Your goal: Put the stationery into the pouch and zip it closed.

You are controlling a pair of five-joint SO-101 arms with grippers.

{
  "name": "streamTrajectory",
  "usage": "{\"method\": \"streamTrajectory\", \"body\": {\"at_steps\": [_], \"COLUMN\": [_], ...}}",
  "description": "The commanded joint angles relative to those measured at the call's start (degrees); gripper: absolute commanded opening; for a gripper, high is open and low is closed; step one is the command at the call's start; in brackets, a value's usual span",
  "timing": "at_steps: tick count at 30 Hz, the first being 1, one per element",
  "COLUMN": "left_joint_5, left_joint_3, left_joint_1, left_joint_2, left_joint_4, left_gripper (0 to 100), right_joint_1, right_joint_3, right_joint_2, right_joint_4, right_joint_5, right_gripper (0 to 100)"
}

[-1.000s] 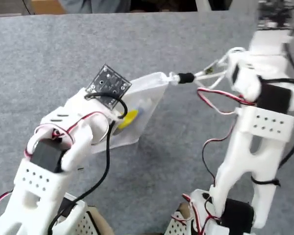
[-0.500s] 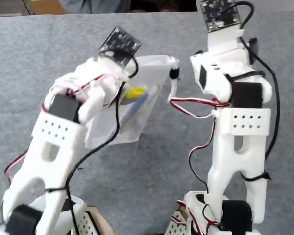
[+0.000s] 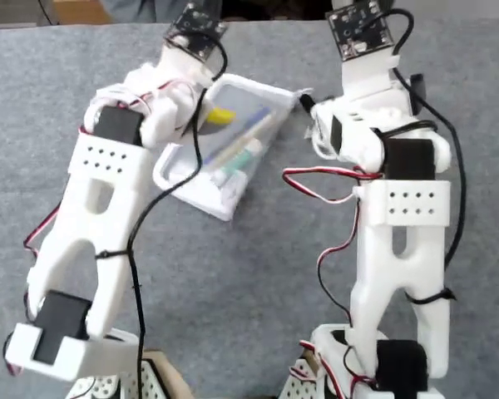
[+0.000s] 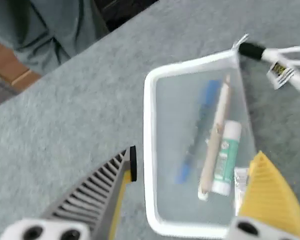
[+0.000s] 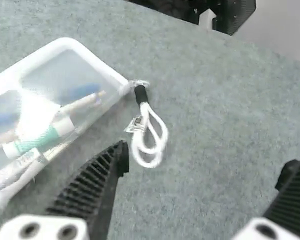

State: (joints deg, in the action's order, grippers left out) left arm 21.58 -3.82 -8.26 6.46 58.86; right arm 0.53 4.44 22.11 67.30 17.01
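Worktop [image 3: 58, 91] is covered edge to edge in a grey, felt-like mat with a short nap; it lies flat and unwrinkled in the high view. Past its far edge the room shows a strip of brown wood [image 3: 79, 10] and a dark gap beside it; in the right wrist view dark hardware [image 5: 225, 10] stands beyond the mat with a pale surface next to it. Pouch [image 3: 201, 187] lies flat on the mat between the two arms, toward the far side, translucent with a white rim. Inside, lying roughly parallel: blue pen [image 4: 197, 135], wooden pencil [image 4: 216, 135], glue stick [image 4: 226, 160] with a green label. The zip pull sits at the pouch corner nearest the right arm, with a black bead [image 5: 140, 93] and a white cord loop [image 5: 149, 137] trailing loose on the mat; whether the zip is run fully home I cannot tell. Left end effector [image 4: 195, 160] hangs over the pouch, fingers wide apart and holding nothing, one ribbed grey and one yellow. Right end effector [image 5: 207, 160] is above bare mat just beside the cord loop, its black ribbed fingers spread wide, nothing between them. Both arm bases stand at the worktop's near edge.
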Motion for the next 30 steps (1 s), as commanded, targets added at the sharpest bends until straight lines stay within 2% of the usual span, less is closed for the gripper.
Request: {"method": "streamTrajectory", "body": {"at_steps": [1,3,8,14,16,18,23,26,30], "left_joint_5": [0.1,-1.1,-9.4,-12.2,-12.3,-12.6,-12.7,-12.3,-12.3], "left_joint_3": [-2.3,-0.3,10.2,36.1,43.3,47.8,53.1,57.0,65.1], "left_joint_1": [1.0,0.9,2.1,2.3,3.7,5.5,11.9,12.8,12.6], "left_joint_2": [0.2,0.3,6.9,30.9,37.8,39.2,38.7,39.6,44.0], "left_joint_4": [5.3,8.4,12.5,3.6,1.3,0.3,-0.1,0.4,-0.1], "left_gripper": [36,36,36,36,36,35,23,19,18], "right_joint_1": [-1.1,-1.1,-0.7,-1.1,-0.6,0.4,7.2,9.4,9.9], "right_joint_3": [0.3,0.2,0.3,4.5,11.1,19.6,39.6,49.8,63.2], "right_joint_2": [2.1,2.1,2.2,12.8,16.1,18.8,26.9,33.5,42.9], "right_joint_4": [0.4,2.3,10.5,11.3,9.1,7.2,0.0,-3.3,-7.2], "right_joint_5": [0.2,0.2,0.1,-2.0,-1.9,0.0,2.9,3.5,3.5], "right_gripper": [46.4,46.4,46.4,46.3,46.3,46.3,46.3,46.3,46.3]}}
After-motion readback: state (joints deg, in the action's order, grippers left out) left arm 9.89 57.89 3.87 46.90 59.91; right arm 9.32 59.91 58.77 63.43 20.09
